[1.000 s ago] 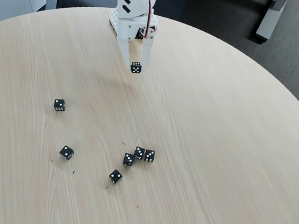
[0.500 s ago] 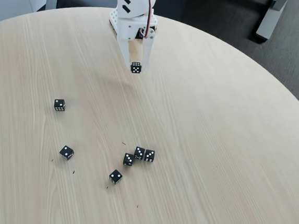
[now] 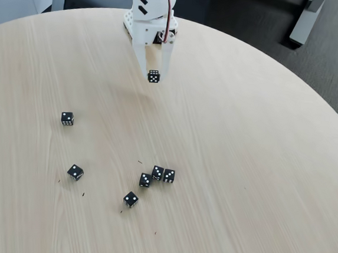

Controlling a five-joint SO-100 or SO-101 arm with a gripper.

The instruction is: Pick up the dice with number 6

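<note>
Fixed view: gripper point(image 3: 153, 76) clamping dice with number 6 point(image 3: 154, 76)

We see a round, pale wood-grain table point(image 3: 242, 168) carrying six small black dice with white pips: three clustered near centre point(image 3: 157, 176), one at six o'clock point(image 3: 130, 199), two toward nine (well apart) point(image 3: 67, 118).
</note>
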